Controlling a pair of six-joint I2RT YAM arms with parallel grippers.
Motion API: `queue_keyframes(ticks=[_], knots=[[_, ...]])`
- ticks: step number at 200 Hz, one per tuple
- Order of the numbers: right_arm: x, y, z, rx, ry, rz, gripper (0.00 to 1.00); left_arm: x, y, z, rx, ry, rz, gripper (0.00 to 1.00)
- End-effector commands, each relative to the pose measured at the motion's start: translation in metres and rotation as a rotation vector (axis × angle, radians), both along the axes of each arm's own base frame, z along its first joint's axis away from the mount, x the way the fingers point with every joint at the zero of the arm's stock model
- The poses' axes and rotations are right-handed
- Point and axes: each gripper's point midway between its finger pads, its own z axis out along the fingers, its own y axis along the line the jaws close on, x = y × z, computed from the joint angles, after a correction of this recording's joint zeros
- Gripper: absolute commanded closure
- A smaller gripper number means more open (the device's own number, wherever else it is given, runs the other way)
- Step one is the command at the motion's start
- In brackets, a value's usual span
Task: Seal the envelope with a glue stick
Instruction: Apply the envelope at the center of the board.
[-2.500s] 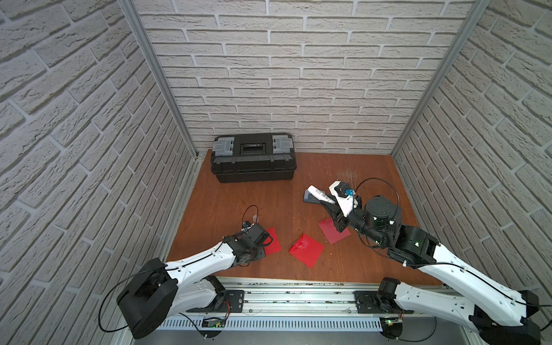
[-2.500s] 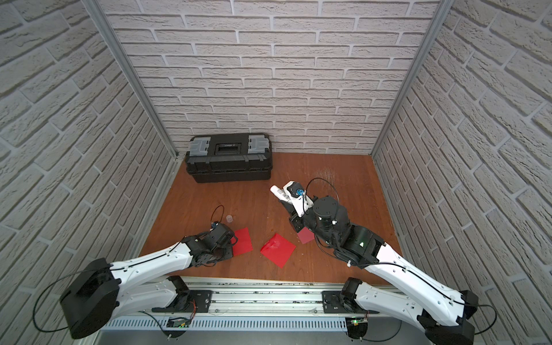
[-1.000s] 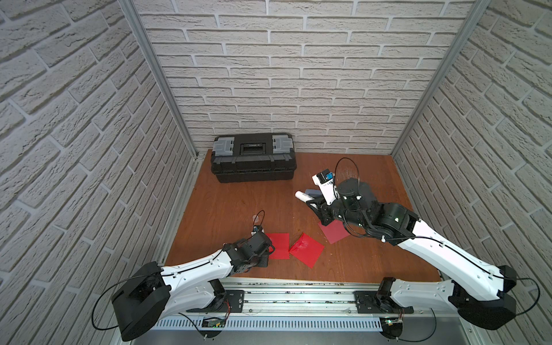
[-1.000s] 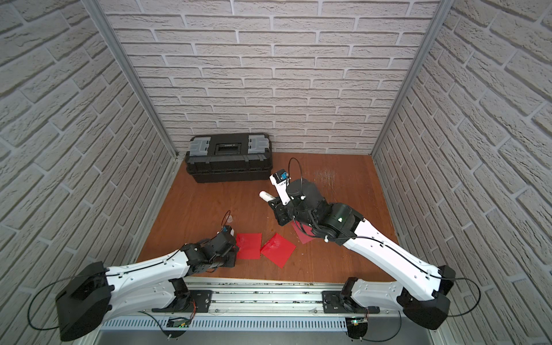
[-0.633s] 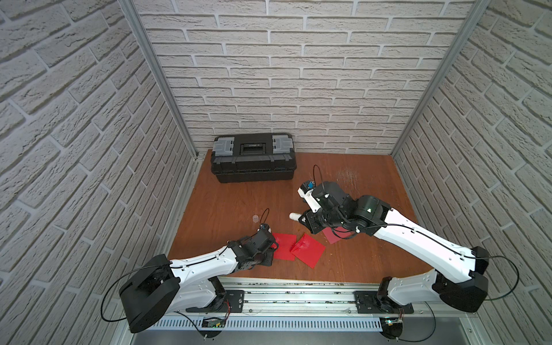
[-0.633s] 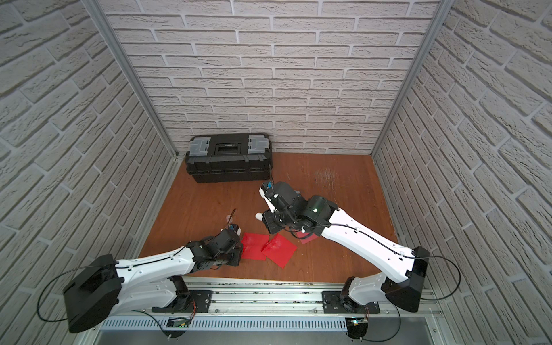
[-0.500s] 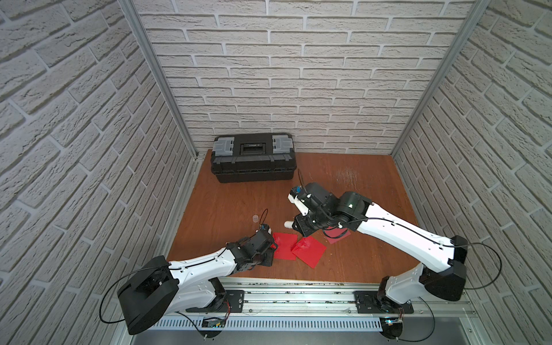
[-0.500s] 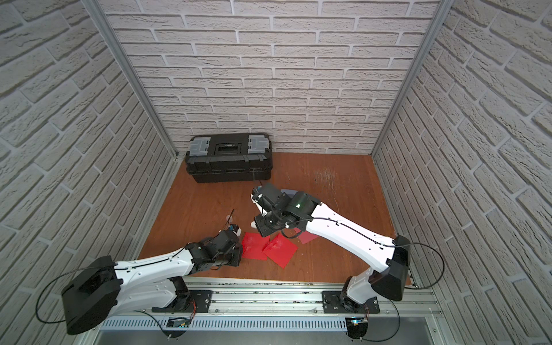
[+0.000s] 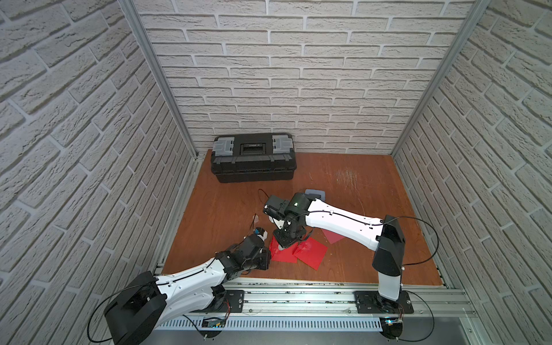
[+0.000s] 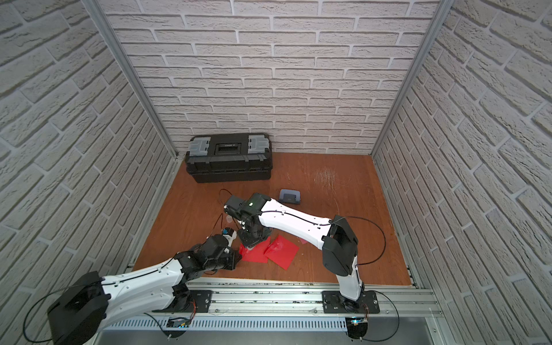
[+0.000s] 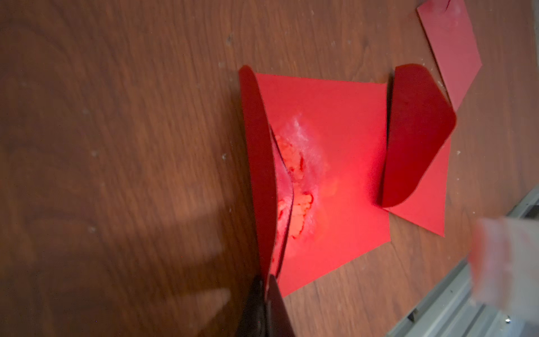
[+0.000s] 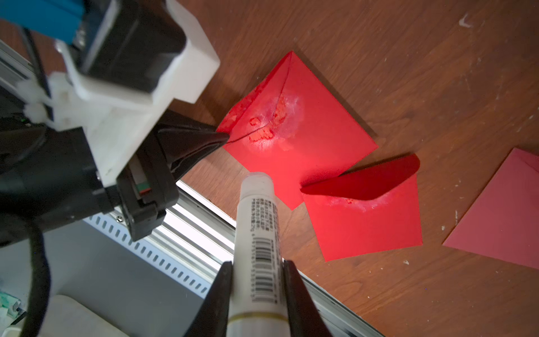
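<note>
Glue stick swung to envelope, contact unclear

We see the glue stick, a white tube with a barcode label, clamped in the right gripper, its tip pointing down at the red envelope. This envelope lies flat near the front edge of the table, its flap raised in the pinching left gripper, with white glue smears and torn patches beneath.
</note>
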Motion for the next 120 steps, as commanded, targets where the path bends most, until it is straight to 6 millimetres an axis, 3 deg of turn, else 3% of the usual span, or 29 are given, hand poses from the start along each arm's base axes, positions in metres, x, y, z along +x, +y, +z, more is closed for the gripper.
queue_keyframes(ticks=[1,65,120], knots=[[-0.004,0.004,0.0,-0.029,0.006,0.01,0.98,-0.014,0.012,-0.018,0.03,0.071,0.005,0.94],[-0.005,0.011,-0.031,-0.127,0.074,0.047,0.98,-0.014,0.011,-0.02,0.001,0.083,0.006,0.94],[0.004,0.016,-0.043,-0.168,0.05,0.066,0.98,-0.015,0.009,-0.024,-0.012,0.1,0.001,0.94]])
